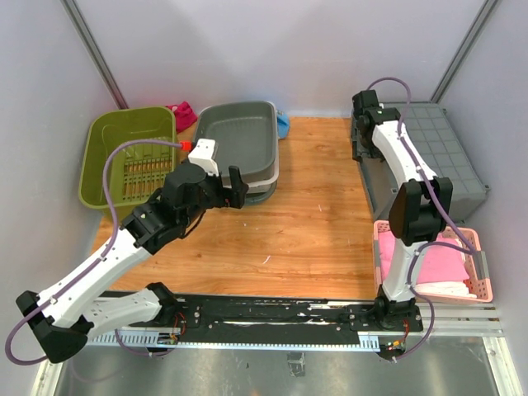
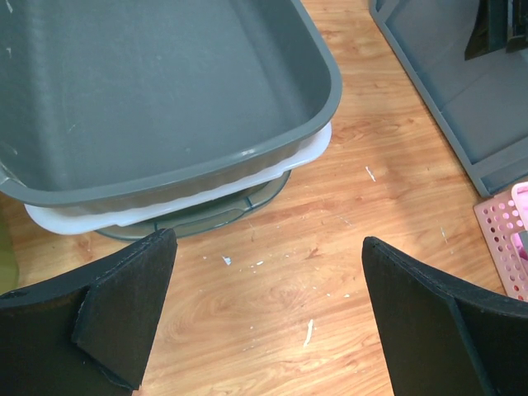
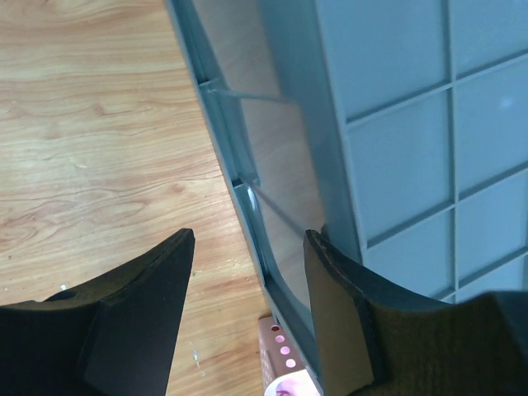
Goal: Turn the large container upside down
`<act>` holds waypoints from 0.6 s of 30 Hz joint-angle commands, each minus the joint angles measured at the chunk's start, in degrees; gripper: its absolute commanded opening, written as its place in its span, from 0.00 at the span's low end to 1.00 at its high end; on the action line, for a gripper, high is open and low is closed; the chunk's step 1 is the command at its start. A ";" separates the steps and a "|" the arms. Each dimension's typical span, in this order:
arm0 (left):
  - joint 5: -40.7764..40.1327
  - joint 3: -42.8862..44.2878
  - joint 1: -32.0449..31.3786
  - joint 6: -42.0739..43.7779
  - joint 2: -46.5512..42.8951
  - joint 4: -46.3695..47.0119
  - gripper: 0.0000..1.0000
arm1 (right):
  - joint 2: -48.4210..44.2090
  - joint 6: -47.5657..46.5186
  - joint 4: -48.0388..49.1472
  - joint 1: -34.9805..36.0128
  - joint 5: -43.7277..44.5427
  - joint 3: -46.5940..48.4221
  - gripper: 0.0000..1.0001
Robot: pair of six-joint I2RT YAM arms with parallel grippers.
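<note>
The crate [image 1: 441, 153] lies at the table's [image 1: 313, 214] right side with its ribbed, gridded face up. Its long right edge runs close to the enclosure wall [image 1: 507, 124], and its near end is just behind the pink basket [image 1: 478, 247]. A broad strip of bare wood separates the crate from the grey tub [image 1: 239, 136], which is stacked on a white tub [image 2: 165, 216] at the back centre. A green basket [image 1: 99, 157] fills the back left corner.

The right arm rises steeply from its base, then reaches back along the crate's left edge. The right end effector [image 3: 247, 239] is partway along that edge. Its jaws stand apart astride that edge: one finger lies against the gridded face, and wood shows between the other finger and the wall.

The left arm stretches diagonally from the near left toward the centre, with its wrist turned right. The left end effector [image 2: 268, 247] is spread wide and empty, well above the table just in front of the tub stack's near right corner.
</note>
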 commanded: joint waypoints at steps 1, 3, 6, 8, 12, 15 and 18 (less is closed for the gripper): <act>0.67 2.27 -0.35 0.51 0.84 0.27 0.99 | -0.45 -0.37 -3.46 -0.67 -0.76 4.31 0.57; 0.52 3.28 -0.35 1.12 1.43 0.46 0.99 | -1.65 -0.04 -3.62 -0.27 -4.36 5.21 0.57; -0.11 5.26 -0.35 1.70 2.75 1.21 0.99 | -5.39 -0.07 -1.92 1.43 -7.83 4.74 0.59; -1.01 6.62 -0.33 1.62 4.08 1.79 0.99 | -9.24 0.08 -0.67 2.74 -9.64 3.70 0.60; -2.75 9.66 -0.31 1.00 8.45 2.36 0.99 | -16.76 1.30 1.96 3.80 -11.76 -1.86 0.64; -4.32 15.43 -0.35 1.16 14.31 0.06 0.99 | -23.71 2.52 4.99 3.83 -11.23 -9.72 0.66; -6.20 22.54 -0.35 2.05 22.14 -2.22 0.99 | -31.12 3.52 8.91 3.77 -11.25 -18.67 0.66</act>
